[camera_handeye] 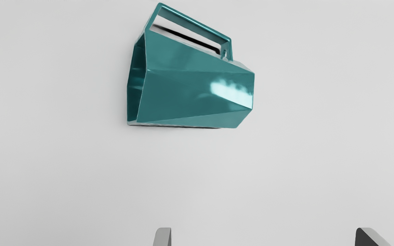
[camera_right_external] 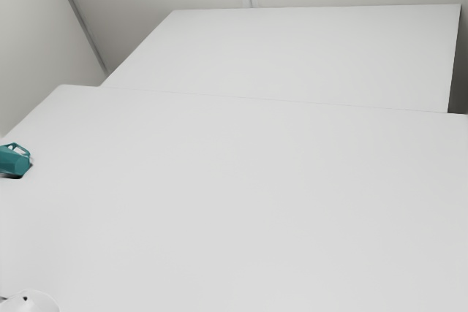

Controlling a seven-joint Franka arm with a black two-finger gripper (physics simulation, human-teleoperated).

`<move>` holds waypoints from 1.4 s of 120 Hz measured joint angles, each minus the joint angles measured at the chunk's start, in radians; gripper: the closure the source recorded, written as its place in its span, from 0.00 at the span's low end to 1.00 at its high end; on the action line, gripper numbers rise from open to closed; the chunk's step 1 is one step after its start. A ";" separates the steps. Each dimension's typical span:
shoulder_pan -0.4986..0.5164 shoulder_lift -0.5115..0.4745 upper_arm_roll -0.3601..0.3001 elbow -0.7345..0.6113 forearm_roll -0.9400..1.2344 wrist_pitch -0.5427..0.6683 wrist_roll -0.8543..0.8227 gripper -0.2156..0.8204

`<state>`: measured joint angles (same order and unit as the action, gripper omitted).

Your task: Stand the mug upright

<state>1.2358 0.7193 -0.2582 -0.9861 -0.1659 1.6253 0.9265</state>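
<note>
A teal faceted mug [camera_right_external: 14, 161] lies on its side on the white table, at the left edge of the exterior view, which cuts part of it off. In the wrist view the mug [camera_handeye: 197, 85] shows its open mouth at one end, its narrower base at the other, and its angular handle along one side. My gripper [camera_handeye: 263, 237] is open, its two fingertips wide apart with bare table between them. The mug lies ahead of the fingertips, apart from both.
The white tabletop [camera_right_external: 241, 202] reaches across the exterior view, with a second white surface [camera_right_external: 292, 52] behind it. A rounded white piece [camera_right_external: 33, 303], perhaps part of the arm, is at the exterior view's lower left corner. Pale walls stand behind.
</note>
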 joint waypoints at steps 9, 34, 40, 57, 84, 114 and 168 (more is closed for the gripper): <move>0.012 0.039 0.000 0.035 -0.023 0.004 0.035 0.23; 0.012 0.164 -0.014 0.179 -0.074 0.013 0.116 0.23; 0.012 0.194 -0.018 0.209 -0.086 0.014 0.133 0.23; 0.014 0.257 -0.036 0.288 -0.118 0.016 0.176 0.23; 0.009 0.313 -0.054 0.306 -0.164 0.026 0.228 0.23; 0.006 0.352 -0.055 0.305 -0.191 0.041 0.272 0.23; 0.006 0.379 -0.049 0.292 -0.191 0.064 0.359 0.25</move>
<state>1.2420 1.0987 -0.3071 -0.6939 -0.3570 1.6895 1.2859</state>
